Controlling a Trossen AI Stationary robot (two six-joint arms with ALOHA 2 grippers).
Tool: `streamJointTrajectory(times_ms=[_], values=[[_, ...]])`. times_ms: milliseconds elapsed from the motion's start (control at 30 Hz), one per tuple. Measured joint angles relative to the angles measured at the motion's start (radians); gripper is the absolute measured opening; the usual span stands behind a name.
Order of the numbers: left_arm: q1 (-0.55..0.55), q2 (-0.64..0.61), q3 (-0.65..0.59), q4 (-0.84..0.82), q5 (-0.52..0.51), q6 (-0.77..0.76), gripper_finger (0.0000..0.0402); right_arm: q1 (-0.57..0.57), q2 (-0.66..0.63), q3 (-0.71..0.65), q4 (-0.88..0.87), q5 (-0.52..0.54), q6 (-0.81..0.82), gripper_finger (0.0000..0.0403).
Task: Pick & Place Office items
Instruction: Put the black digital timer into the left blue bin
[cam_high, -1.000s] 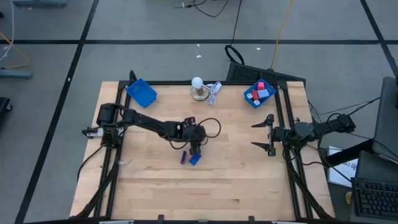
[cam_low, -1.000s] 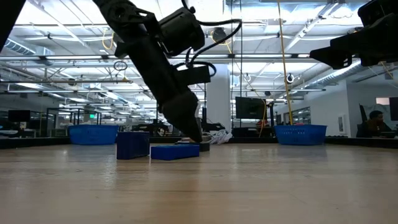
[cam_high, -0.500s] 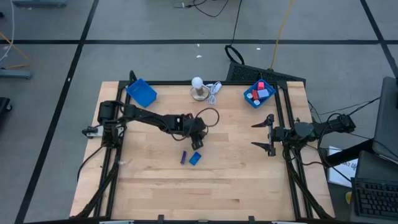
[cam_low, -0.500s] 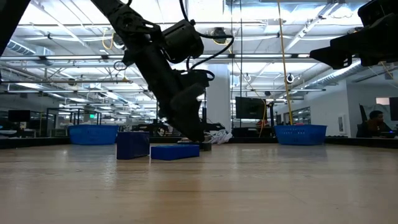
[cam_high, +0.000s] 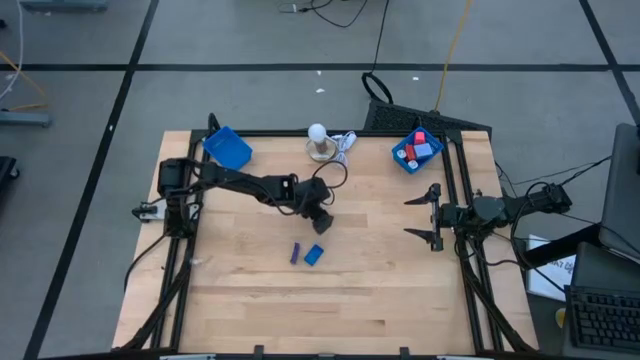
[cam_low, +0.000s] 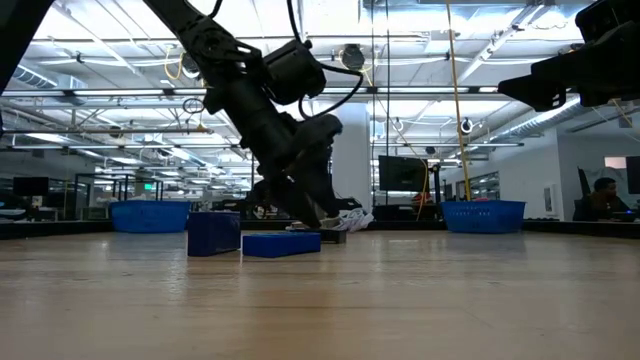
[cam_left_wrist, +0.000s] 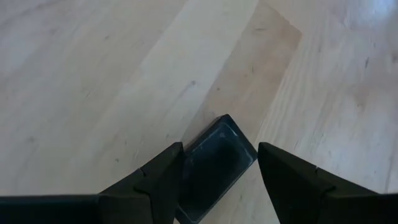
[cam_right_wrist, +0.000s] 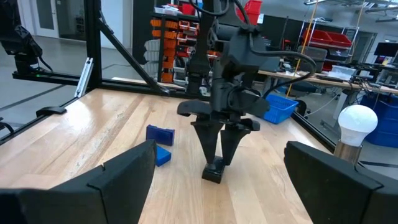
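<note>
Moving away from the two blue pieces since a second ago, the left gripper (cam_high: 323, 222) is now sitting farther up the light wooden table (cam_high: 380, 290), toward the white ball on its round base (cam_high: 318, 141). Its two dark fingers (cam_left_wrist: 283, 177) are pointing down and standing apart on either side of a small dark grey block with a glossy top (cam_left_wrist: 211, 165), which is lying flat on the wood; the right wrist view is showing the same dark block (cam_right_wrist: 214, 171) at the fingertips, resting on the table. Whether the pads are pressing its sides cannot be told.

Left behind on the table, the flat light blue block (cam_high: 313, 255) and the narrow purple-blue block (cam_high: 295, 254) are lying just beside each other, clear of the left gripper. In the low view the flat blue piece (cam_low: 281, 244) is sitting next to the taller dark blue piece (cam_low: 213, 233).

At the right edge of the table, the right gripper (cam_high: 432, 214) is hovering with its fingers spread wide and nothing between them. Near it, the blue square tray at the far right corner (cam_high: 416, 152) is holding red, pink and light blue pieces (cam_high: 421, 143). Another blue square tray (cam_high: 228, 148) is sitting at the far left corner.
</note>
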Motion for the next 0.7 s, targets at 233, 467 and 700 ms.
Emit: streamJointTrajectory(times_ms=[233, 467, 700], values=[[0.032, 0.006, -0.004, 0.002, 0.087, -0.125, 0.0214, 0.0, 0.0, 0.0, 0.0, 0.0, 0.0, 0.0343], [0.034, 0.006, -0.005, 0.008, 0.089, -0.006, 0.0214, 0.0, 0.0, 0.0, 0.0, 0.0, 0.0, 0.0343], [0.006, 0.006, -0.005, 0.012, 0.084, 0.335, 0.0214, 0.0, 0.0, 0.0, 0.0, 0.0, 0.0, 0.0343]])
